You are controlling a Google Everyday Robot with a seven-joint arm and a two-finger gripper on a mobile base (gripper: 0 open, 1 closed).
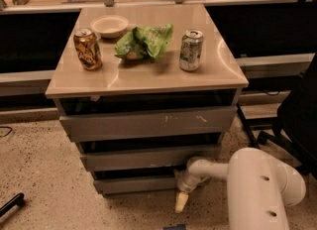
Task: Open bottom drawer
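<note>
The bottom drawer (132, 184) is the lowest, narrowest grey front of the beige-topped cabinet (148, 78), just above the floor. Above it are the middle grey front (148, 157) and the tall grey front with white scratch marks (148, 123). My gripper (182, 198) is at the right end of the bottom drawer's front, low near the floor, with a pale tip pointing down. My white arm (257, 179) reaches in from the lower right. A dark gap shows above the bottom drawer's front.
On the cabinet top stand a brown can (88, 49), a white bowl (109, 26), a green crumpled bag (144, 41) and a green-white can (191, 50). A black office chair (297, 120) stands at the right. A dark object (11, 205) lies on the speckled floor at the left.
</note>
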